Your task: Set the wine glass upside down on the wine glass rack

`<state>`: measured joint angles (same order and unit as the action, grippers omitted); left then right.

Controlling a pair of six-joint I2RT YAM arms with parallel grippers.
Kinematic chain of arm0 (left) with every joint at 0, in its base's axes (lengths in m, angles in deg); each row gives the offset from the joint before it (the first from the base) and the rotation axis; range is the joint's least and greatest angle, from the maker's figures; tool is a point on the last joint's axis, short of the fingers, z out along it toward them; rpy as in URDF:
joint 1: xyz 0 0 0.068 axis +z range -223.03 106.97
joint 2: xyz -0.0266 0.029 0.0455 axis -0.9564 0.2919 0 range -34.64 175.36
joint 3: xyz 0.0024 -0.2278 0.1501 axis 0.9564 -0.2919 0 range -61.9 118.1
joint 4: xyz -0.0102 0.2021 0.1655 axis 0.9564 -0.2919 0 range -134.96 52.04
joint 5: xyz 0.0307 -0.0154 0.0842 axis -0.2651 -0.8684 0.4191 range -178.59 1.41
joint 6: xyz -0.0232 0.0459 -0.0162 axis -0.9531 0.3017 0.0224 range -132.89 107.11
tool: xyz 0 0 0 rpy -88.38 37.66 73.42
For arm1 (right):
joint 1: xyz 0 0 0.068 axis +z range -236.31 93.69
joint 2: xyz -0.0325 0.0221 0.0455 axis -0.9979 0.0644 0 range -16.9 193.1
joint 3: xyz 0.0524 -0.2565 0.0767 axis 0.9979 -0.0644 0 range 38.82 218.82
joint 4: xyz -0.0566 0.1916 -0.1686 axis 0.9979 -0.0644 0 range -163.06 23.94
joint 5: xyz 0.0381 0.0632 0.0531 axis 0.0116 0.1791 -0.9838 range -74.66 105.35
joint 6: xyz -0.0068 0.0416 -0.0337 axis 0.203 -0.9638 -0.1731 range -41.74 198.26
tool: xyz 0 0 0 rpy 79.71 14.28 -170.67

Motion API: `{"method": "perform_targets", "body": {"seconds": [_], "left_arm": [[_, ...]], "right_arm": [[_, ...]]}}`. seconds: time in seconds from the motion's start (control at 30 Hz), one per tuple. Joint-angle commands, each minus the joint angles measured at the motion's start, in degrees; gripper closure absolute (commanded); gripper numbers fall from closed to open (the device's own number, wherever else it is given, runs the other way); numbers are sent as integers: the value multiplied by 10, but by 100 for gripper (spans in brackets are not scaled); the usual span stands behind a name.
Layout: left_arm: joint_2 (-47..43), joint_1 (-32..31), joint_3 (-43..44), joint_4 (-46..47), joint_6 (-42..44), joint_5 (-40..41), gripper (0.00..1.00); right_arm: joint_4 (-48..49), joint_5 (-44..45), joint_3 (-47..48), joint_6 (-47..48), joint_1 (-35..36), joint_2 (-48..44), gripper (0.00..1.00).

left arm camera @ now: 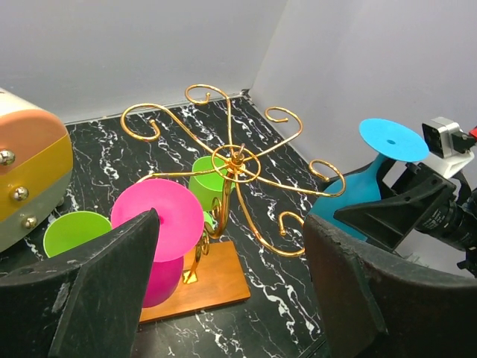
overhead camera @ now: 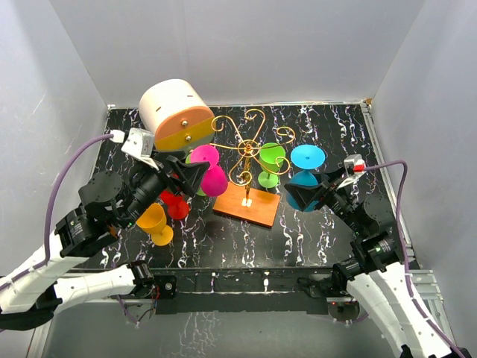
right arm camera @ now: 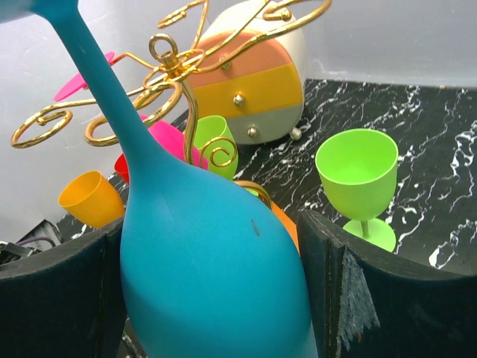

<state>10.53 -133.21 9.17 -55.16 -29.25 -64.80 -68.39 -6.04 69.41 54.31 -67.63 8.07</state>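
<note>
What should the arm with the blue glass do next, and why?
Probably ease the right gripper left toward the wine glass rack. It holds the blue wine glass upside down, base up, beside the rack, not yet hanging from a gold arm.

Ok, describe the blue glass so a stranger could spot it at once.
Find the gold wire rack on its orange base, mid-table. Just right of it, the right gripper clasps the blue wine glass by its bowl. It is the only blue one, upside down with its round foot on top.
</note>
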Motion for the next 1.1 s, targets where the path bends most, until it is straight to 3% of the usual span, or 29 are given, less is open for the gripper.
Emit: {"method": "perform_targets", "body": {"seconds": [0.0, 0.57, 1.07], "left_arm": [[-8, -2, 6, 6, 0, 27, 23], [-17, -2, 3, 6, -17, 36, 23], [-29, -2, 5, -4, -30, 39, 23]], "right_arm": [[120, 6, -22, 11, 0, -12, 55], [296, -14, -65, 21, 0, 97, 54], [307, -115, -38, 18, 0, 203, 55]]}}
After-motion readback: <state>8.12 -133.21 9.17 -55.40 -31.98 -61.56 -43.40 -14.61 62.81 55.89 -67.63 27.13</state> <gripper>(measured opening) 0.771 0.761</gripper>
